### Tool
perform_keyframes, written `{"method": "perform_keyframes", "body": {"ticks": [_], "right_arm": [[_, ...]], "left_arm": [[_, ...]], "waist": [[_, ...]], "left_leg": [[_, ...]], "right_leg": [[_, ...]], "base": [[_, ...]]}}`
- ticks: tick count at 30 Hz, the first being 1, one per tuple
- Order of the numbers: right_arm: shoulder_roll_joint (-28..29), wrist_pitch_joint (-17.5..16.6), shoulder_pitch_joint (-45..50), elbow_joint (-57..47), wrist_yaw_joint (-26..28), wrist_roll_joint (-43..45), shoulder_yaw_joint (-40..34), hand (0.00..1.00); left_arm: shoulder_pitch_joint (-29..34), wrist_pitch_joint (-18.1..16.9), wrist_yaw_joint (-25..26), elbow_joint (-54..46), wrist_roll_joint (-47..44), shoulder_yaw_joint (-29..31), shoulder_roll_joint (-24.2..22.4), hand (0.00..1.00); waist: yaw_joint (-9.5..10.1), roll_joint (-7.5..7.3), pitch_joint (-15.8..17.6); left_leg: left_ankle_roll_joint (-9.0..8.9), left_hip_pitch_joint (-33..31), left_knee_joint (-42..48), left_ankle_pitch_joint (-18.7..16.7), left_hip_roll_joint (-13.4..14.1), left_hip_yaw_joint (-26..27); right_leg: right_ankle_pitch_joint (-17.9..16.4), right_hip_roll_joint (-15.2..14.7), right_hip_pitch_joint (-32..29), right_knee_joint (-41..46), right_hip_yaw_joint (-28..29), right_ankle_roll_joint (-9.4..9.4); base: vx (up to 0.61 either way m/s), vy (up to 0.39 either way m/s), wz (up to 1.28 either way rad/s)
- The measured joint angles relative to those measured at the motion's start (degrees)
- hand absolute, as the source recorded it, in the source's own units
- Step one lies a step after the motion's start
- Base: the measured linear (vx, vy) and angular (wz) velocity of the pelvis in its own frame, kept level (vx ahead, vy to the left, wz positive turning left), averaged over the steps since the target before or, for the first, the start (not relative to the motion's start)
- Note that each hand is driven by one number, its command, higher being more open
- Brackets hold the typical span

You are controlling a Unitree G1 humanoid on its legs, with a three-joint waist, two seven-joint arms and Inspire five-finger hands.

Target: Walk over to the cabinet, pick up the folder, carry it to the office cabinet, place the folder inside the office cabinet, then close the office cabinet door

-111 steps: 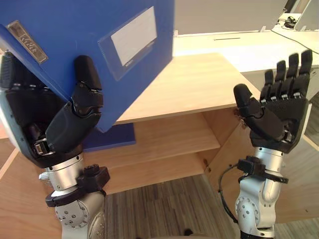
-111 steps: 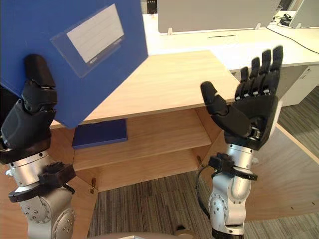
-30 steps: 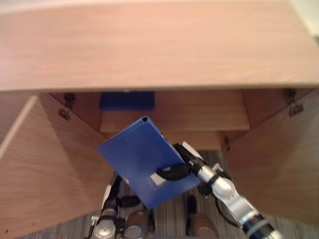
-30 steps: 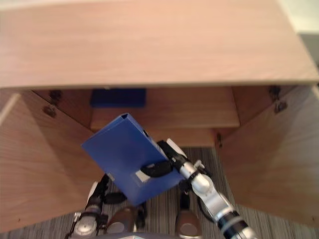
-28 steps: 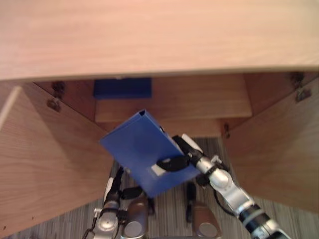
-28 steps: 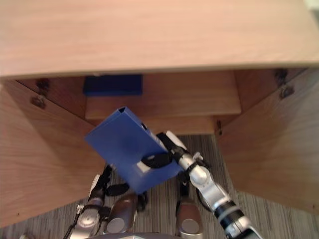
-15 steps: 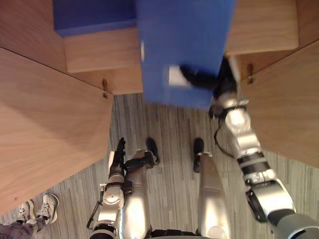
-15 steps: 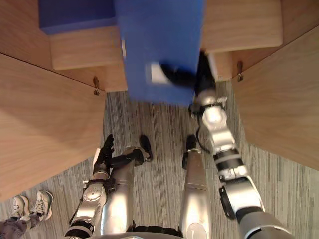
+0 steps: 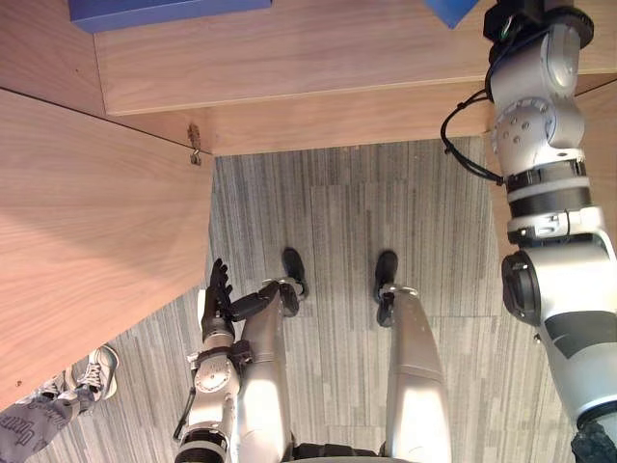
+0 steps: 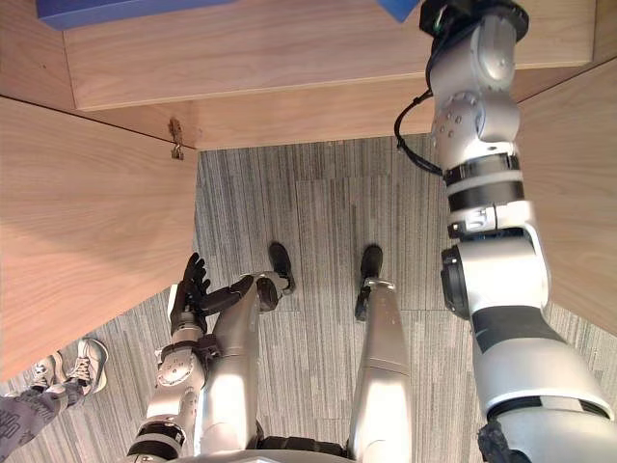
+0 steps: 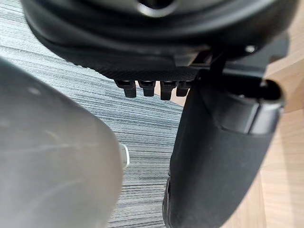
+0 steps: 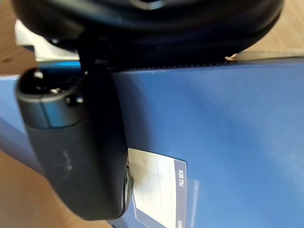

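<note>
- Right hand [image 12: 80, 142] is up inside the office cabinet [image 9: 337, 121], thumb clamped across the blue folder [image 12: 213, 118] beside its white label [image 12: 154, 190]; the fingers behind it are probably gripping too.
- The folder's corner shows over the shelf's [image 9: 318, 43] right end; a second folder [image 9: 164, 12] lies at the left end.
- Left hand [image 9: 218, 287] hangs low, fingers straight, holding nothing.

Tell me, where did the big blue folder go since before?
The folder went from the left hand to the right hand, which has pushed it forward over the cabinet shelf, thumb clamped on it. The left hand dropped to the robot's side, fingers straight. The other blue folder on the shelf and the open door stayed put.
</note>
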Motion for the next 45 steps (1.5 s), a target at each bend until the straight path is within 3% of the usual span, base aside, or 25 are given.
{"method": "perform_keyframes", "body": {"ticks": [7, 8, 16, 21, 34, 38, 42, 45], "right_arm": [[2.3, -1.2, -2.9, 4.2, -1.8, 6.6, -1.8, 0.00], [2.4, -1.6, -3.3, 4.5, -2.0, 7.1, -2.1, 1.00], [3.8, -3.6, -4.7, 8.0, -8.8, 14.1, -11.4, 1.00], [4.9, -5.2, -3.5, 3.1, -8.9, 14.5, -11.9, 1.00], [7.5, -6.7, 2.2, -4.3, -9.2, 13.3, -12.6, 1.00], [7.3, -3.8, 3.6, -4.3, -9.0, 4.6, -9.1, 1.00], [7.4, 3.8, 3.7, -3.4, -6.1, -9.5, -3.4, 1.00], [6.7, 6.6, 3.2, -1.0, -3.5, -17.3, -1.7, 1.00]], "left_arm": [[-3.6, -1.1, 2.3, 0.9, -0.9, -3.1, -3.0, 1.00], [-3.9, -1.4, 2.4, 0.7, -0.9, -3.2, -3.3, 1.00], [-6.4, -1.2, 2.6, -0.8, -1.4, -3.9, -4.1, 1.00], [-6.4, -1.4, 2.6, -3.7, -1.5, -4.0, -3.6, 1.00], [-6.4, -0.8, 2.4, -3.9, -2.1, -3.9, -3.5, 1.00], [-7.4, -0.8, 2.5, -2.7, -2.3, -2.8, -3.6, 1.00], [-11.8, 1.9, 3.4, 3.6, -5.3, -0.9, -3.6, 1.00], [-11.6, 2.1, 3.3, 3.9, -6.6, -1.2, -4.8, 1.00]], "waist": [[-0.01, 0.62, -0.5], [0.02, 0.64, -0.5], [1.30, 0.63, -0.5], [1.47, 0.62, -0.5], [1.41, 0.62, -0.5], [1.18, 0.61, -0.5], [-0.61, 0.58, -0.5], [-1.35, 0.53, -0.6]], "left_leg": [[-0.67, -2.6, -2.4, 2.3, -1.9, -2.3], [-0.69, -3.2, -2.5, 2.6, -2.1, -2.6], [-0.98, -7.6, 1.1, 3.2, -2.7, -3.8], [-0.88, -11.1, 5.9, 1.9, -1.3, -3.6], [-1.04, -10.7, 8.1, 1.4, 0.9, -3.1], [-1.04, -9.9, 7.9, 1.4, 1.8, -3.0], [-0.97, -7.0, 5.4, 1.6, 2.4, -1.6], [-0.89, -5.0, 3.7, 1.7, 2.5, -1.3]], "right_leg": [[-0.3, -1.7, -1.3, -0.6, -3.0, -0.48], [-0.3, -1.9, -1.9, -0.3, -3.2, -0.54], [-1.7, -3.3, -6.3, 4.9, -3.8, -1.53], [-2.5, -2.7, -10.4, 9.3, -2.7, -1.90], [-2.4, -0.9, -10.8, 11.0, -1.7, -2.33], [-1.8, 0.1, -9.9, 9.8, -1.7, -2.62], [-0.1, 0.9, -7.3, 6.4, -1.2, -2.45], [0.8, 1.3, -4.8, 3.6, -1.4, -2.23]], "base": [[0.02, -0.025, 0.23], [-0.01, -0.028, 0.30], [-0.05, -0.033, 0.11], [-0.06, -0.034, -0.11], [-0.05, -0.026, -0.08], [-0.04, -0.025, -0.12], [-0.04, 0.006, -0.16], [-0.01, 0.014, -0.08]]}}
